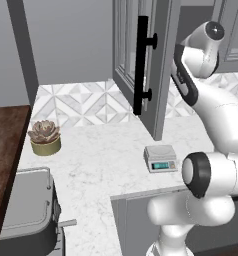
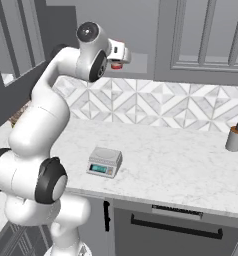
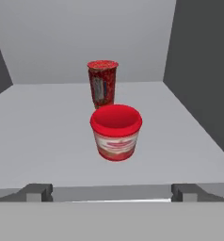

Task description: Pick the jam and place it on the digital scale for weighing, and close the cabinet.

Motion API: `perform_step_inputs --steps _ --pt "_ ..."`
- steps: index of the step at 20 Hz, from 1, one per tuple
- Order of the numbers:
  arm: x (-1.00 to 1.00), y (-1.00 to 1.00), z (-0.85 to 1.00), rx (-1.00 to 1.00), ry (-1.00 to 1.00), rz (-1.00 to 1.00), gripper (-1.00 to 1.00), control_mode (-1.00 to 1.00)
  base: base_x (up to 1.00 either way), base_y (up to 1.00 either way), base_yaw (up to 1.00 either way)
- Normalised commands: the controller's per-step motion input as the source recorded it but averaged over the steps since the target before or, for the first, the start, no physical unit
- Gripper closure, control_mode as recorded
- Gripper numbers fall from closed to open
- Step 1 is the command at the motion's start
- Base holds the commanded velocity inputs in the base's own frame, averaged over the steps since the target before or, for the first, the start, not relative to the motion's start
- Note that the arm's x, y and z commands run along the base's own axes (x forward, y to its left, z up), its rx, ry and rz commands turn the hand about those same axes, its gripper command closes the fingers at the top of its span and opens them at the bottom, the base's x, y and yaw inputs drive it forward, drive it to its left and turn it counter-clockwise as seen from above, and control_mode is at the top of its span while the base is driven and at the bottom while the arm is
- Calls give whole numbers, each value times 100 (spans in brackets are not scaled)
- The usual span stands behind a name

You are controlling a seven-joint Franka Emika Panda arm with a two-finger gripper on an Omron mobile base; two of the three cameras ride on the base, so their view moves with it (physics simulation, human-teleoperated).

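In the left base view, the cabinet (image 1: 141, 65) door is standing wide open, its long black bar handle (image 1: 140, 65) facing the camera at about 12 o'clock. The white arm is reaching up at 2 o'clock past the door's edge. The digital scale (image 1: 160, 158) is sitting on the marble surface (image 1: 101, 160) just right of centre with nothing on its platform. A potted succulent (image 1: 44, 136) is resting at 9 o'clock, well apart from the scale.

In the right base view, the arm is rising from 8 o'clock and bending toward 12 o'clock, where the tool (image 2: 117, 64) is pointing into the shelf space of the upper cabinets, with a bit of red showing just at its tip. The scale (image 2: 105, 161) is lying near centre on the surface, teal strip facing forward. A soap dispenser (image 2: 235, 137) is standing at 3 o'clock.

In the hand view, the jam (image 3: 116, 132) is sitting upright at centre on the grey cabinet shelf (image 3: 43, 127), red top showing. The taller slim red container (image 3: 103, 84) is standing just behind it, toward 12 o'clock. The two fingertips (image 3: 37, 192) are sitting spread wide at 7 and 5 o'clock, gripping nothing, with the jam lying ahead of the gap between them.
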Motion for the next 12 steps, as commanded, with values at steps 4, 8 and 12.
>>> perform_step_inputs --steps 4,8,12 --pt "38 -3 -6 0 0 0 -100 -100 0 0 0" --pt "30 -5 -15 0 0 0 -100 -100 0 0 0" --pt "23 -16 -19 0 0 0 -100 -100 0 0 0"
